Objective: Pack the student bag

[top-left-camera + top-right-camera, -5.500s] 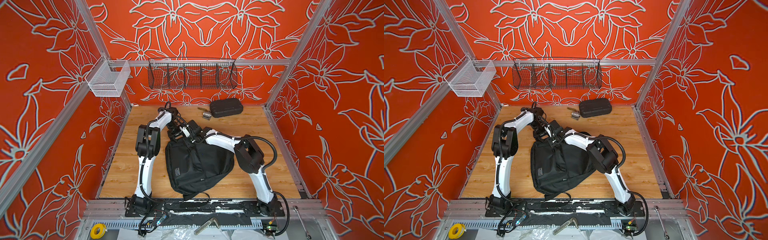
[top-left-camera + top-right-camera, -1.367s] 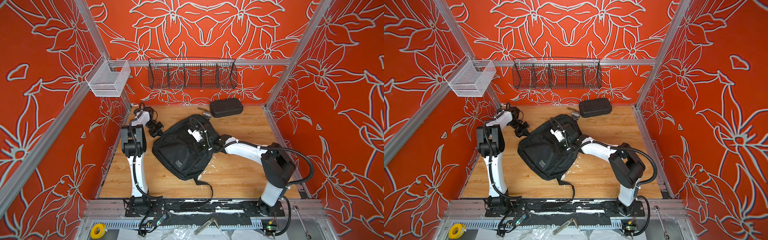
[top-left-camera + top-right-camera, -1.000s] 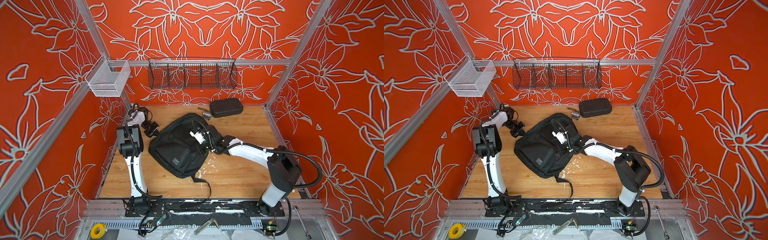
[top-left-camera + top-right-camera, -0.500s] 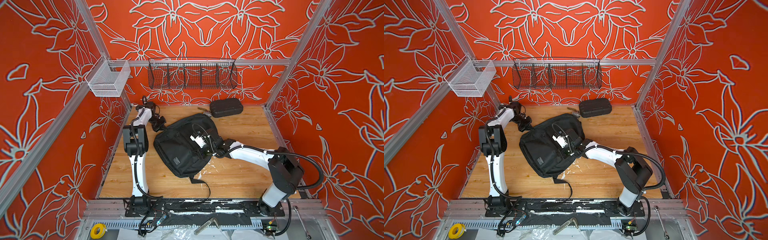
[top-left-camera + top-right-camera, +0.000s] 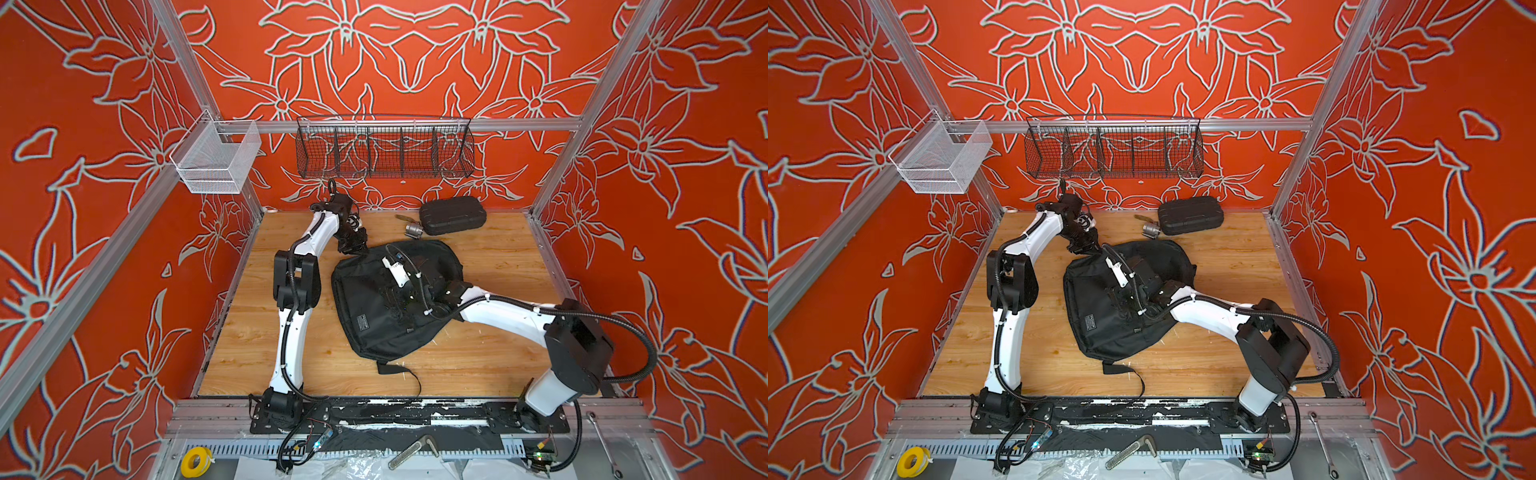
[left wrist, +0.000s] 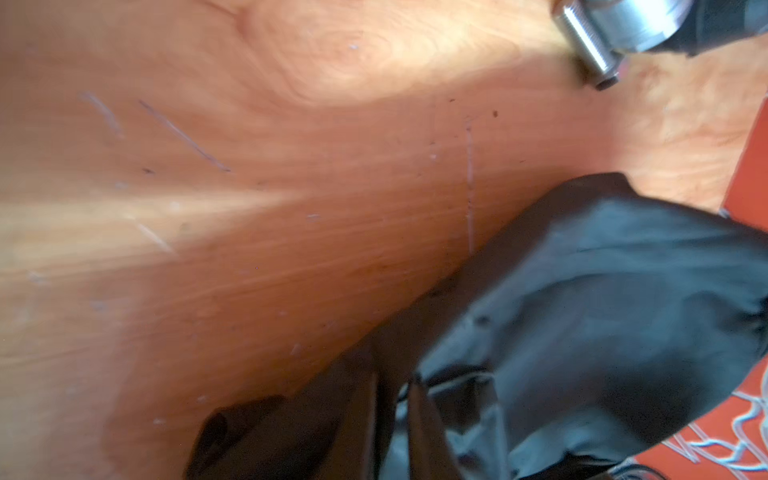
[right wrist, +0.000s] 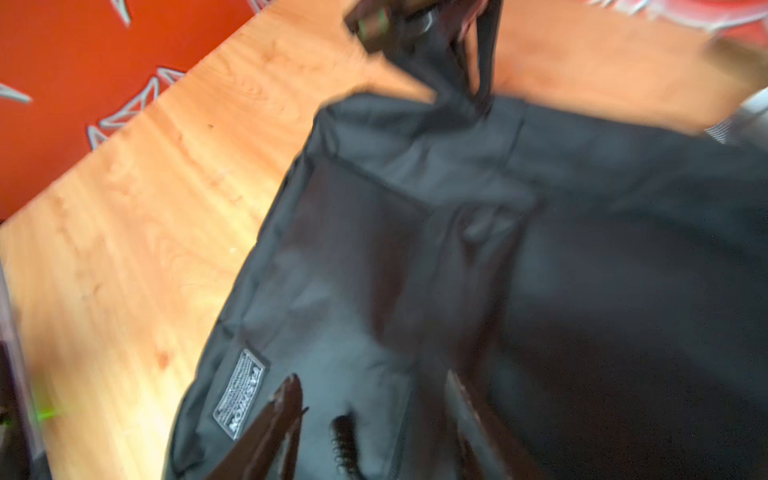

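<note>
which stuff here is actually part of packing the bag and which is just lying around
Part of the job:
- student bag, flat on the wooden table
- right gripper, jaws apart over the bag
- left gripper, at the bag's top edge

Possibly for packing, cannot tell:
- black hard case
- small metal part

Just lying about:
- wire basket
- white mesh basket
- yellow tape roll

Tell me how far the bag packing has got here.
Early. The student bag lies flat on the table. The right gripper stands open over its front. The black case and metal fitting sit outside, unpacked.
</note>
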`<move>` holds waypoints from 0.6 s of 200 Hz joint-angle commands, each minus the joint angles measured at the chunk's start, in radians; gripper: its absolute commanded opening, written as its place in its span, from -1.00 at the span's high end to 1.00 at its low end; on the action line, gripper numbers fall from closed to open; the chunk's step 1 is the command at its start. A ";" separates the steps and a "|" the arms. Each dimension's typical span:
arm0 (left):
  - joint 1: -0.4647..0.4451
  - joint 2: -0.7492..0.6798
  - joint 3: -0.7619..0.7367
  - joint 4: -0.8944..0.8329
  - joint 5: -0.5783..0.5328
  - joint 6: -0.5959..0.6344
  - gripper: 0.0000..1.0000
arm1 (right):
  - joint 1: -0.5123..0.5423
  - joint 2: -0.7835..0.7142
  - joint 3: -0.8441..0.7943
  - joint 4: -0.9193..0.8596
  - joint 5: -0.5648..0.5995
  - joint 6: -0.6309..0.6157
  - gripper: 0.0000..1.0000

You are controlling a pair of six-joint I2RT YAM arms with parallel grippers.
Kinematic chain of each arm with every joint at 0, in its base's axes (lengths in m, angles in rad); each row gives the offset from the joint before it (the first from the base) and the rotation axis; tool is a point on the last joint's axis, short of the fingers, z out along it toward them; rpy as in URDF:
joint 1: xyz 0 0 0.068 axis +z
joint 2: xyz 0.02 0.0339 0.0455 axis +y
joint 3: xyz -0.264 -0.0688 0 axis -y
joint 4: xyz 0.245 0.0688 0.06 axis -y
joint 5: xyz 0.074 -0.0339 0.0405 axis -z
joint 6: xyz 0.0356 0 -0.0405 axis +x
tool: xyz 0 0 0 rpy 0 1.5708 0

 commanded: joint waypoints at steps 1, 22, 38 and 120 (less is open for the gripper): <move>-0.016 -0.055 0.055 -0.022 0.078 0.011 0.26 | -0.012 -0.061 0.028 -0.017 0.102 -0.062 -0.28; -0.024 -0.127 0.036 0.013 0.026 0.001 0.12 | -0.035 -0.115 0.016 -0.043 0.158 -0.067 -0.39; -0.024 -0.233 -0.062 0.093 -0.039 -0.025 0.05 | -0.055 -0.180 -0.031 -0.036 0.232 -0.084 -0.53; -0.024 -0.978 -1.078 0.645 -0.636 -0.067 -0.35 | -0.416 -0.585 -0.408 0.053 0.547 -0.200 -0.95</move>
